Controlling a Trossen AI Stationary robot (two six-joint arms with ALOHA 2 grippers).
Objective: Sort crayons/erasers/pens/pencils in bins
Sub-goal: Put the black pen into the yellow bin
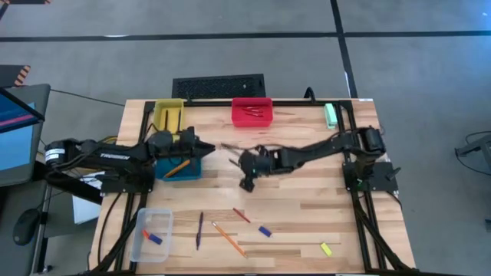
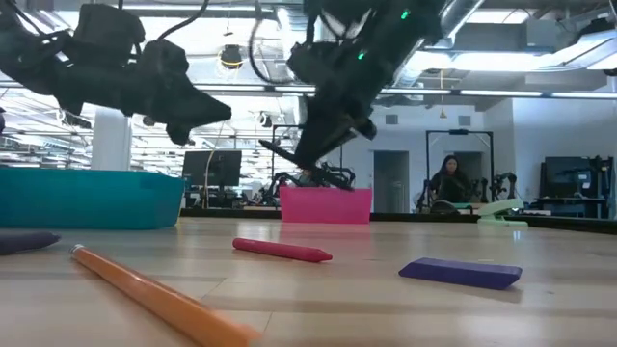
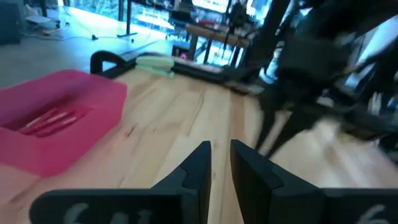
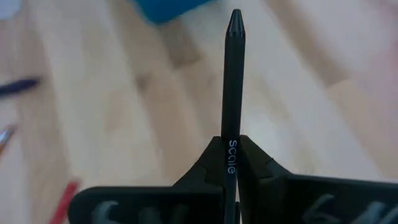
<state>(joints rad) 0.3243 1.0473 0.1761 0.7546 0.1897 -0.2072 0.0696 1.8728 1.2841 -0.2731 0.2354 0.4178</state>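
My right gripper [image 1: 244, 161] hangs above the table's middle, shut on a black pen [image 4: 233, 81] whose tip points toward the teal bin [image 1: 178, 167]. That bin holds an orange pencil. My left gripper [image 1: 203, 146] hovers over the teal bin's far right corner, empty, its fingers [image 3: 199, 168] all but shut. The red bin [image 1: 252, 111] holds crayons, and the yellow bin [image 1: 170, 115] stands at the far left. The clear bin [image 1: 151, 234] holds erasers. A purple pen [image 1: 199, 228], an orange pencil [image 1: 228, 238], a red crayon [image 1: 242, 215], a blue eraser [image 1: 265, 231] and a yellow eraser [image 1: 326, 248] lie flat on the near part of the table. My right gripper pinches the black pen between its two fingers at the printed part of the barrel [image 4: 231, 155]. The pen lies across the fingers and sticks out well past them. It is lifted clear of the table, slanting up toward the table's left [image 2: 280, 149].
A green object [image 1: 331, 115] lies at the far right by the table frame. A dark keyboard-like slab [image 1: 219, 86] lies beyond the far edge. A person [image 2: 450, 183] sits in the room behind. Bare wood shows between the two arms and the near items.
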